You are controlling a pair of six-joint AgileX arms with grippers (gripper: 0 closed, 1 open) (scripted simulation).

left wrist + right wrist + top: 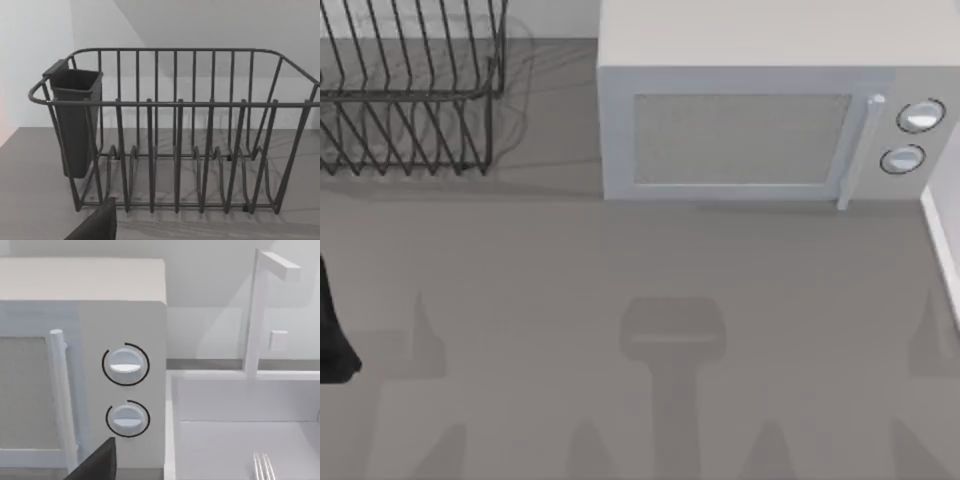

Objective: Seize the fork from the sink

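Note:
The fork (263,467) lies in the white sink (235,390); just its pale silvery tines show at the frame's lower edge in the right wrist view. A dark part of my right gripper (95,460) sits low in that view, in front of the microwave's knob panel and well apart from the fork. My left arm (332,330) is a black shape at the table's left edge. A dark part of my left gripper (95,226) points toward the dish rack.
A white microwave (760,110) stands at the back, with two knobs (126,365) and a door handle (60,400). A black wire dish rack (175,145) with a cutlery cup (75,120) fills the back left. A white faucet (255,315) rises behind the sink, whose rim (942,240) lies at the right.

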